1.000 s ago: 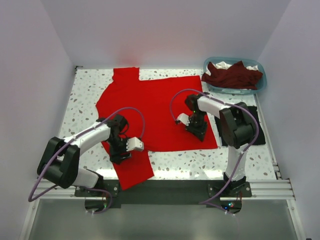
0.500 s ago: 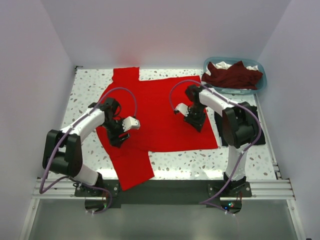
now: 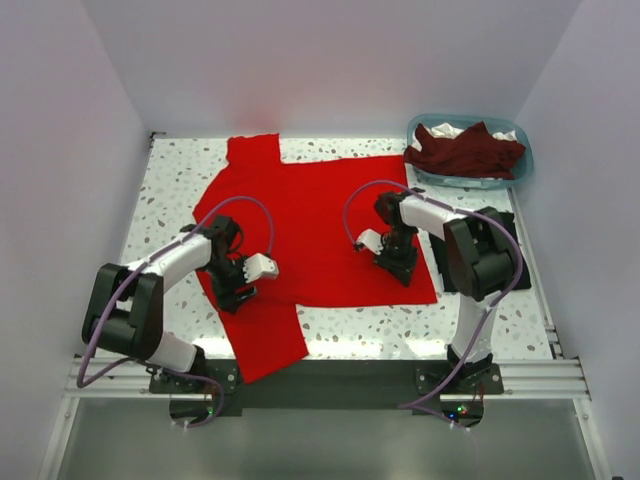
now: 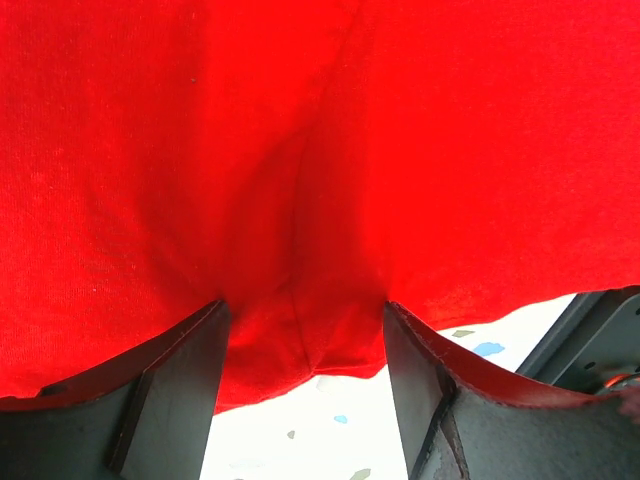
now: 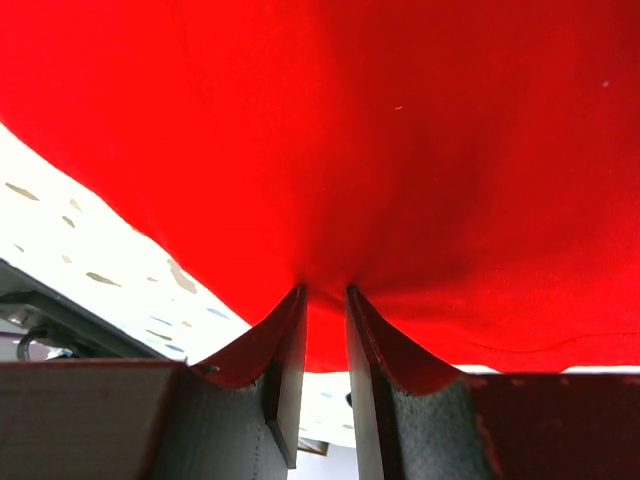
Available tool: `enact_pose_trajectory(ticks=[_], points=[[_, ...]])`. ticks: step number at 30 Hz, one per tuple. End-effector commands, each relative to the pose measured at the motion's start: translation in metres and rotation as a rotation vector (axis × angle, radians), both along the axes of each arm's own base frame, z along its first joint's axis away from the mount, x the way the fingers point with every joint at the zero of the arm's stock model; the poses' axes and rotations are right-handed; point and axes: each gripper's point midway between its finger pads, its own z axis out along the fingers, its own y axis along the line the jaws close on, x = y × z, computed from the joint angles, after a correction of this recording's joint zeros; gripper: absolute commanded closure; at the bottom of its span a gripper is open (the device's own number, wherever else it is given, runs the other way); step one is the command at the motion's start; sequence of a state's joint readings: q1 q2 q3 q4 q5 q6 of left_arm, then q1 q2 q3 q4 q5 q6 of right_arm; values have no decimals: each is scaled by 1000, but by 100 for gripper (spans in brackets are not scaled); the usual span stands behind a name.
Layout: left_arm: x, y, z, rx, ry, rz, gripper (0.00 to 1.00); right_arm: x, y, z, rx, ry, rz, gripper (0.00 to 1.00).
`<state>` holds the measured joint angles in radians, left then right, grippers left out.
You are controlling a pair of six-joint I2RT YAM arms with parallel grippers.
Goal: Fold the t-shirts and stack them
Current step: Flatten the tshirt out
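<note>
Across the middle of the bench lies the red tee, spread mostly flat. One sleeve reaches the far edge, and another flap runs down to the near edge, left of centre.

The left gripper is down on the tee's left side, where that near flap joins the body. In the left wrist view its jaws stand wide. A soft ridge of red cloth bulges between the two fingers but is not pinched, and the hem and a strip of speckled bench show just below it.

The right gripper sits on the tee's right part, close to its near hem and not far from its near right corner. In the right wrist view its fingers are drawn narrow and press on the red tee without pinching it. Creases fan out from the fingertips, and bare bench shows past the cloth's edge on the left.

At the far right corner stands the basket, with the maroon tee heaped in it over some white cloth. Along the right edge lies the black tee, flat and mostly hidden under the right arm. It is near the red tee's right hem; whether they touch cannot be told.
</note>
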<state>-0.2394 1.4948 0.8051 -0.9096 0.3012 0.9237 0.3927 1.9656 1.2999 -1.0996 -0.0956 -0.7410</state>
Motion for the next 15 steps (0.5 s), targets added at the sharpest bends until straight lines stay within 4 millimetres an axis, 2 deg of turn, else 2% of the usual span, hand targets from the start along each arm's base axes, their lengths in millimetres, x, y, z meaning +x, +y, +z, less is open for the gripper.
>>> enact_pose_trajectory(ticks=[1,5,8,11,12,13,15], points=[[-29,7,-9,38,67,-19,32,-14,3,-1,34,14,6,73],[-39,10,-8,47,83,-29,33,-23,6,4,53,25,-7,71],[-37,7,-2,21,74,-18,32,-16,12,13,74,7,-20,70],[-3,-4,24,-67,-6,38,31,0,23,29,110,-36,-40,69],[20,-7,42,-99,-65,70,30,4,26,35,123,-48,-51,68],[30,-7,50,-119,-84,104,29,14,33,46,153,-82,-59,68],[53,-5,66,-165,-117,160,28,17,37,58,170,-93,-71,66]])
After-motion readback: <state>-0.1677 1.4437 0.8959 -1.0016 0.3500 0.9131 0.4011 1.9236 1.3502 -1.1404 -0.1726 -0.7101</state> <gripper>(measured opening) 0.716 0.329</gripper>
